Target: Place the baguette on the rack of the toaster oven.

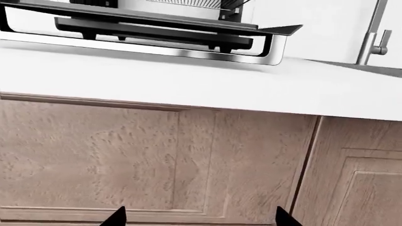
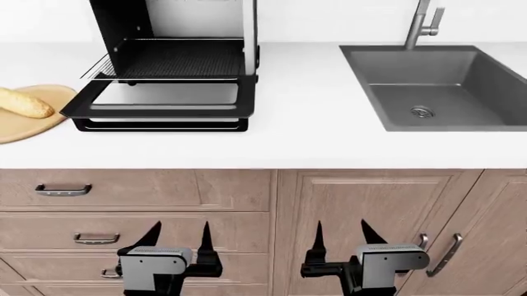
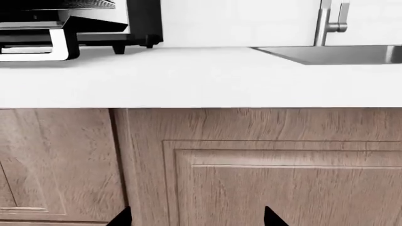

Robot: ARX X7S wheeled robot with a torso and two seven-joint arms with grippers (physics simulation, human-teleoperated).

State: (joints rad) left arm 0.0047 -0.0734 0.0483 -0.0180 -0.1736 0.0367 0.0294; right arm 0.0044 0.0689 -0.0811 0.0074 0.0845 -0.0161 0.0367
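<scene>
The baguette (image 2: pixel 24 103) lies on a round wooden board (image 2: pixel 33 120) at the counter's far left in the head view. The toaster oven (image 2: pixel 177 24) stands beside it with its door (image 2: pixel 160 102) dropped open and the wire rack (image 2: pixel 177 61) showing inside. The oven's open door also shows in the left wrist view (image 1: pixel 157 23) and the right wrist view (image 3: pixel 69 28). My left gripper (image 2: pixel 178 237) and right gripper (image 2: pixel 340 237) are both open and empty, low in front of the cabinet fronts, well below the counter. The baguette is out of both wrist views.
A grey sink (image 2: pixel 436 86) with a faucet (image 2: pixel 421 21) is set in the white counter (image 2: pixel 305 142) at the right. Wooden drawers with handles (image 2: pixel 63 189) and cabinet doors (image 2: pixel 371 209) lie below the counter edge, right ahead of both grippers.
</scene>
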